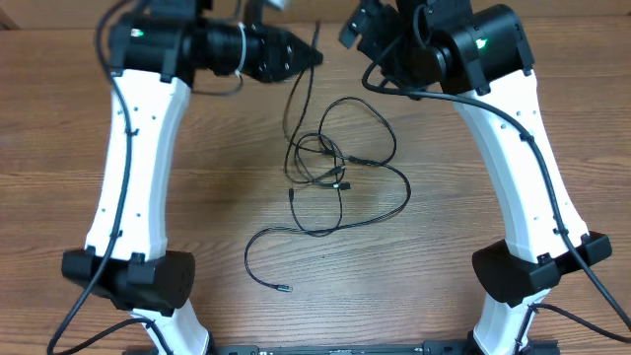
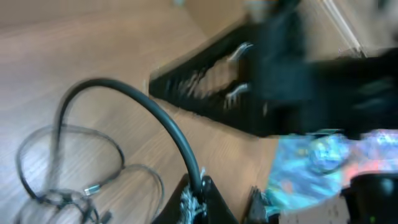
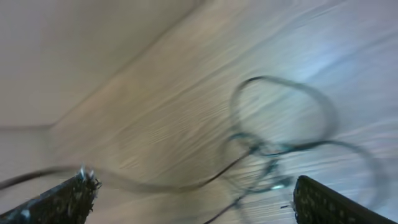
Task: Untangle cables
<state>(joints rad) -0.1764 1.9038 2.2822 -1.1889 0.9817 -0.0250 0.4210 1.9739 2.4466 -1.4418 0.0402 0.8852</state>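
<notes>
Barely started imo. On the brown wood-grain desk [image 1: 59,158], the left claw [image 1: 314,54] is clenched on one strand and the right claw [image 3: 191,180] is spread wide, empty. The thin black cables [image 1: 335,163] lie knotted mid-desk, between the arms.

Two white arms, black joints
Left arm [image 1: 138,168] and right arm [image 1: 513,168]: white links, black housings, a green light [image 1: 137,33] each, thin black wiring [image 1: 124,138] alongside.
</notes>
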